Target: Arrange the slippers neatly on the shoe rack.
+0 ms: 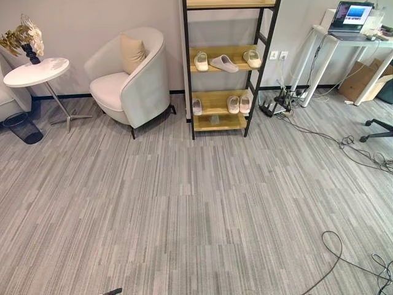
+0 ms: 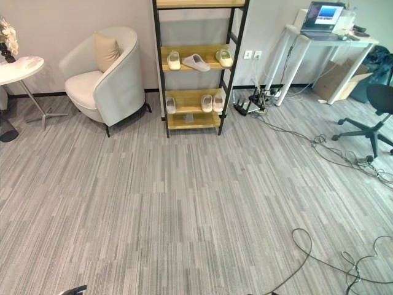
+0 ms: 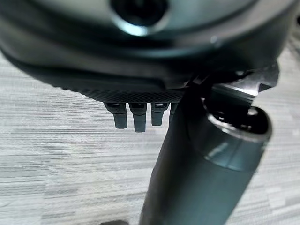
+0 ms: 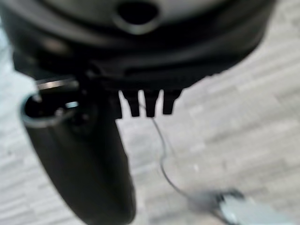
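Note:
The black-framed shoe rack (image 1: 253,72) with wooden shelves stands against the far wall, well away from me across the carpet. On its middle shelf lie three pale slippers: one at the left (image 1: 201,61), one lying askew in the middle (image 1: 224,63), one at the right (image 1: 252,58). The lower shelf holds a single slipper (image 1: 197,106) at the left and a pair (image 1: 238,104) side by side at the right. My left hand (image 3: 139,119) hangs over bare carpet, fingers straight, holding nothing. My right hand (image 4: 150,104) also hangs empty over the floor with straight fingers.
A white armchair (image 1: 132,80) with a cushion stands left of the rack, and a round side table (image 1: 37,72) further left. A white desk (image 1: 344,40) with a laptop, a cardboard box (image 1: 362,77), an office chair (image 2: 374,117) and floor cables (image 1: 353,147) crowd the right.

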Tool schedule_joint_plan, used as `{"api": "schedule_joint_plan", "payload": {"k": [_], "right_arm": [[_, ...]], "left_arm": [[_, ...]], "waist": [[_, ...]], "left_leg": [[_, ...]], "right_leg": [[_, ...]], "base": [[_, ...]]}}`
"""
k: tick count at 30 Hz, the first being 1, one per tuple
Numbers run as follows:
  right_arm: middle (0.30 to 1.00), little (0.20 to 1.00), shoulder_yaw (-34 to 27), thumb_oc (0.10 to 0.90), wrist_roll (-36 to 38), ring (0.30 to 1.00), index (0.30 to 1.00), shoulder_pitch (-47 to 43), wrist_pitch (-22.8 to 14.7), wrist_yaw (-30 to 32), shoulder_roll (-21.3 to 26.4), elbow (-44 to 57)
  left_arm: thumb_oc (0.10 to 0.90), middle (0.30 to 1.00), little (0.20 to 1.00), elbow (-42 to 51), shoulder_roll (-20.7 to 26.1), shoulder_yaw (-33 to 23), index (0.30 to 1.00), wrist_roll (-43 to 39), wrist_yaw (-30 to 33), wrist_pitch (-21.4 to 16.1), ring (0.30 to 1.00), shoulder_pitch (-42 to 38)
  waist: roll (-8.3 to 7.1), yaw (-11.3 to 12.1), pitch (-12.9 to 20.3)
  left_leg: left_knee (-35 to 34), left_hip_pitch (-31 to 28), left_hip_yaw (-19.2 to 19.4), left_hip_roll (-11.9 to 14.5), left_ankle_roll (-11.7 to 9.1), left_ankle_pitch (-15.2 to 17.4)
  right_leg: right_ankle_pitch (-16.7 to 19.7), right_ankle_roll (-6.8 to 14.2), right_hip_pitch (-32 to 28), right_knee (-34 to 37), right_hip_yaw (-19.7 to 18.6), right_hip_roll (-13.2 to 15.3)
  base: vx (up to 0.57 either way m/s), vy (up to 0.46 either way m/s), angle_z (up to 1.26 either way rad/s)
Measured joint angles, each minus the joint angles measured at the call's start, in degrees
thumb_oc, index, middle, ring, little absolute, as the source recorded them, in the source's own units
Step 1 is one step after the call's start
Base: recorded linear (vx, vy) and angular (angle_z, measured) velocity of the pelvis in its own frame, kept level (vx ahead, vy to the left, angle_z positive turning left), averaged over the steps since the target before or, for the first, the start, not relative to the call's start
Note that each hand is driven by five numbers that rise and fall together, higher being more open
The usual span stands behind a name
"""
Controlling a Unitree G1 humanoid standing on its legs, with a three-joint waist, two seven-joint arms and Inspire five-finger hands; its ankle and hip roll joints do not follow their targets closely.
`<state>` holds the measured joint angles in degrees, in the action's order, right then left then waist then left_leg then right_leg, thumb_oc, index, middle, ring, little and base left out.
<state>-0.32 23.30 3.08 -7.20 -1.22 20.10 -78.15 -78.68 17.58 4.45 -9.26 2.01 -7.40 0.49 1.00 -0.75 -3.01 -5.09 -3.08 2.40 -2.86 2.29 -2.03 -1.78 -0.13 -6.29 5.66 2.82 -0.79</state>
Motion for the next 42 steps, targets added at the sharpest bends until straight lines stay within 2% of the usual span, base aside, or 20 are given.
{"api": "schedule_joint_plan", "payload": {"k": [9, 15, 18, 19, 20, 22, 23, 25, 26, 27, 30, 33, 34, 35, 36, 37, 38, 39, 40, 42], "right_arm": [[0.9, 0.9, 1.3, 0.8, 1.1, 0.9, 0.9, 1.2, 0.2, 0.1, -1.8, 0.6], [0.9, 0.9, 1.1, 0.8, 1.2, 0.9, 0.9, 0.9, 0.7, 0.1, -3.4, 0.2], [0.9, 0.9, 5.7, 0.8, -0.2, 0.9, 0.9, 0.1, 1.7, 0.1, -4.5, -0.5], [0.9, 0.9, 8.3, 0.8, -1.5, 0.9, 0.9, -0.3, 1.8, 0.0, -5.8, -0.3], [0.9, 0.9, 9.9, 0.8, -2.6, 0.9, 0.9, -1.4, 2.0, -0.2, -7.4, -0.3], [0.9, 0.9, 10.1, 0.8, -6.3, 0.9, 0.9, -2.8, 3.1, -0.3, -6.7, -1.0], [0.9, 0.9, 10.0, 0.8, -7.2, 0.9, 0.9, -3.3, 3.2, -0.3, -5.3, -2.3], [0.9, 0.9, 9.8, 0.8, -7.5, 0.9, 0.9, -4.4, 3.3, 0.1, -2.8, -1.8], [0.9, 0.9, 10.0, 0.8, -7.5, 0.9, 0.9, -5.8, 3.3, 0.4, -1.7, -2.5], [0.9, 0.9, 10.1, 0.8, -8.3, 0.9, 0.9, -7.1, 3.4, 0.4, -1.4, -2.6], [0.9, 0.9, 10.1, 0.8, -9.3, 0.9, 0.9, -8.5, 2.7, 0.1, -1.5, -2.0], [0.9, 0.9, 9.9, 0.8, -9.3, 0.9, 0.9, -8.3, 2.6, 0.0, -2.2, -2.1], [0.9, 0.9, 10.0, 0.8, -9.3, 0.9, 0.9, -7.6, 3.0, 0.1, -2.6, -2.5], [0.9, 0.9, 10.1, 0.8, -9.4, 0.9, 0.9, -7.1, 2.9, 0.2, -3.4, -2.3], [0.9, 0.9, 10.3, 0.8, -9.4, 0.9, 0.9, -7.0, 2.9, -0.1, -4.8, -2.0], [0.9, 0.9, 10.3, 0.8, -9.5, 0.9, 0.9, -6.8, 2.8, -0.2, -5.1, -1.3], [0.9, 0.9, 11.0, 0.8, -9.5, 0.9, 0.9, -6.7, 2.7, -0.4, -5.0, 0.4], [0.9, 0.9, 11.2, 0.8, -9.5, 0.9, 0.9, -6.8, 3.1, -0.2, -4.7, 2.3], [0.9, 0.9, 11.0, 0.8, -9.5, 0.9, 0.9, -6.3, 2.7, 0.2, -4.6, 5.0], [0.9, 0.9, 8.9, 0.8, -8.9, 0.9, 0.9, -5.8, 1.8, 0.4, -4.2, 7.6]], "left_arm": [[0.8, 0.9, 0.9, 0.6, -2.2, 3.9, 0.9, 2.6, -0.1, 0.2, 0.9, 0.0], [0.8, 0.9, 0.9, 0.6, -4.4, 8.2, 0.9, 2.7, -1.2, 0.3, 0.9, -1.2], [0.8, 0.9, 0.9, 0.5, -4.4, 10.7, 0.9, 4.6, -1.2, 0.3, 0.9, -3.4], [0.8, 0.9, 0.9, 0.7, -3.2, 10.5, 0.9, 5.0, -1.1, 0.2, 0.9, -3.9], [0.8, 0.9, 0.9, 1.5, -1.3, 9.8, 0.9, 5.0, -0.7, -0.4, 0.9, -5.0], [0.8, 0.9, 0.9, 2.8, -0.4, 10.2, 0.9, 5.7, 0.0, 0.1, 0.9, -8.0], [0.8, 0.9, 0.9, 2.9, -0.9, 10.7, 0.9, 6.4, -0.1, 0.2, 0.9, -8.4], [0.8, 0.9, 0.9, 2.6, -2.2, 11.1, 0.9, 7.7, -0.1, 0.3, 0.9, -5.9], [0.8, 0.9, 0.9, 1.0, -3.6, 10.7, 0.9, 8.4, -0.2, 0.3, 0.9, -4.9], [0.8, 0.9, 0.9, -0.2, -4.3, 10.6, 0.9, 9.1, -0.5, 0.4, 0.9, -4.2], [0.8, 0.9, 0.9, -1.7, -6.0, 9.6, 0.9, 9.5, -1.9, 1.9, 0.9, -0.1], [0.8, 0.9, 0.9, -3.1, -5.9, 7.7, 0.9, 9.3, -2.6, 2.6, 0.9, 1.6], [0.8, 0.9, 0.9, -3.4, -5.6, 7.8, 0.9, 9.3, -2.4, 2.7, 0.9, 1.9], [0.8, 0.9, 0.9, -3.6, -5.0, 7.9, 0.9, 9.3, -2.4, 2.8, 0.9, 1.4], [0.8, 0.9, 0.9, -2.5, -4.1, 8.6, 0.9, 9.3, -2.1, 2.7, 0.9, 0.4], [0.8, 0.9, 0.9, -1.8, -3.8, 9.0, 0.9, 9.3, -2.3, 2.7, 0.9, 0.1], [0.8, 0.9, 0.9, -0.8, -3.7, 9.4, 0.9, 9.4, -2.1, 2.7, 0.9, -1.6], [0.8, 0.9, 0.9, -0.2, -3.7, 10.6, 0.9, 9.6, -1.3, 3.2, 0.9, -2.5], [0.8, 0.9, 0.9, -0.1, -3.3, 10.8, 0.9, 8.6, -0.6, 3.5, 0.9, -3.3], [0.8, 0.9, 0.9, 1.1, -3.4, 10.0, 0.9, 5.8, 0.2, 2.5, 0.9, -6.4]], "waist": [[-0.38, -0.3, -0.6], [0.43, -1.9, -1.9], [1.27, -3.4, -3.9], [0.0, -3.0, -5.1], [-2.3, -2.8, -6.1], [-3.96, -0.8, -8.5], [-3.14, -0.2, -9.2], [-1.38, -0.3, -9.1], [-0.72, 1.1, -9.1], [-0.23, 2.6, -9.2], [-0.42, 4.0, -9.1], [-3.17, 4.4, -7.1], [-2.03, 4.7, -5.9], [-3.03, 4.3, -5.7], [-3.83, 4.4, -5.5], [-3.81, 4.3, -5.5], [-3.69, 3.7, -5.2], [-3.02, 3.0, -5.4], [-1.63, 1.1, -5.5], [2.44, -0.9, -6.5]], "left_leg": [[0.0, -0.2, 0.2, 0.2, -0.2, -0.1], [0.0, -0.2, 0.9, 0.8, -0.5, -0.2], [2.2, 1.2, 1.9, 2.5, -3.4, 0.7], [8.1, 3.7, 3.0, 3.1, -5.9, 2.2], [17.6, 9.2, 3.4, 3.0, -6.8, 2.7], [36.7, 21.4, 3.6, 3.8, -8.4, 1.0], [34.2, 22.5, 3.6, 4.0, -6.6, 2.1], [22.9, 22.4, 3.7, 3.6, -6.7, 1.9], [9.1, 21.4, 4.6, 3.2, -7.3, 0.0], [3.3, 21.5, 4.7, 3.1, -7.1, -1.0], [4.0, 21.6, 3.6, 1.9, -4.5, -2.6], [5.9, 20.2, 4.0, -3.0, 0.9, -5.4], [4.1, 17.8, 5.0, -2.4, 4.4, -6.4], [3.8, 16.8, 4.9, -2.4, 4.7, -8.0], [2.0, 13.9, 4.8, -1.6, 6.9, -6.9], [1.5, 12.7, 4.6, -1.2, 7.1, -7.2], [2.1, 10.6, 4.3, -1.5, 8.1, -4.8], [2.8, 10.0, 2.9, -1.6, 7.9, -2.3], [2.4, 7.9, 2.0, -1.6, 7.0, -1.6], [1.5, 3.3, -0.3, -0.3, 6.8, -0.2]], "right_leg": [[-0.1, 0.3, -0.1, 0.0, -0.1, -0.1], [-0.2, 0.2, 0.3, -0.7, -1.0, -0.7], [-2.7, -2.1, 3.3, -5.5, -1.5, -2.1], [-4.4, -3.9, 5.1, -9.4, -1.4, -2.6], [-5.8, -5.5, 7.0, -12.2, -1.5, -1.5], [-5.5, -6.7, 6.8, -12.0, -1.5, -1.2], [-4.4, -5.0, 5.7, -10.6, -1.2, -1.3], [-3.3, -4.8, 1.7, -6.1, -1.8, -2.7], [-3.4, -4.0, -0.2, -2.2, -2.4, -3.8], [-3.4, -3.8, -1.2, -1.2, -3.7, -4.9], [-3.2, -4.3, -4.0, -0.4, -8.2, -6.2], [-5.5, -1.3, -6.3, -0.6, -9.8, -5.1], [-6.3, -0.4, -6.9, -2.6, -10.0, -6.7], [-7.5, 0.7, -6.7, -5.1, -9.9, -6.7], [-10.0, 5.1, -1.8, -17.3, -8.2, -7.2], [-11.9, 6.8, 1.2, -25.1, -6.0, -6.9], [-12.2, 7.6, 6.0, -37.0, -2.3, -3.3], [-11.1, 7.8, 9.0, -43.8, -1.0, -1.4], [-11.5, 7.2, 13.5, -51.6, 2.4, 3.2], [-12.7, 6.5, 18.1, -49.1, 3.8, 6.3]], "base": [[0.01, -0.046, -0.01], [0.01, -0.108, -0.07], [0.07, -0.257, -0.19], [0.08, -0.257, -0.17], [0.13, -0.165, 0.04], [0.17, -0.062, 0.08], [0.28, -0.015, -0.07], [0.41, -0.002, -0.11], [0.46, 0.03, -0.52], [0.51, 0.065, -0.81], [0.37, 0.107, -0.82], [0.44, 0.147, -0.39], [0.32, 0.144, -0.24], [0.29, 0.155, -0.31], [0.16, 0.098, -0.2], [0.3, 0.197, -0.36], [0.34, 0.209, -0.33], [0.48, 0.248, -0.2], [0.45, 0.132, 0.15], [0.52, 0.029, 0.41]]}}
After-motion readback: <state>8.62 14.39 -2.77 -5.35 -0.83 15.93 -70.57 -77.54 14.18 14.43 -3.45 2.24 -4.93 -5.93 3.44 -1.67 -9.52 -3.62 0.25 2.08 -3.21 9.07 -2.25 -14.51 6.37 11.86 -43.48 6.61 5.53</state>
